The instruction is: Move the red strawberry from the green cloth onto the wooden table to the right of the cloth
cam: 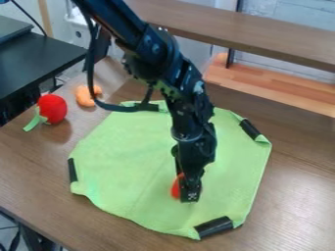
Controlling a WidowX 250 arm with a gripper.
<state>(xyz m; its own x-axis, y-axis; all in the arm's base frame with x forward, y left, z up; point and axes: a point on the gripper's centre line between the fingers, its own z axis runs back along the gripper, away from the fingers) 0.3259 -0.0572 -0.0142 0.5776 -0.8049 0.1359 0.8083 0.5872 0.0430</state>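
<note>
The gripper point(186, 188) hangs low over the front-middle part of a green cloth point(118, 169) that lies spread on the brown table. A small red-orange object point(175, 189) shows at the left side of the gripper's lower end, largely hidden behind it. Whether it is held or only touched cannot be told. Black strips are fixed at several edges of the cloth, one of them point(213, 227) at the front right.
Left of the cloth on the brown table point(301, 196) lie a red plush vegetable point(52, 108) with a green stem and, behind it, an orange object point(85, 95). A black table point(39, 59) stands at the back left, and a wooden shelf point(262, 34) crosses the back.
</note>
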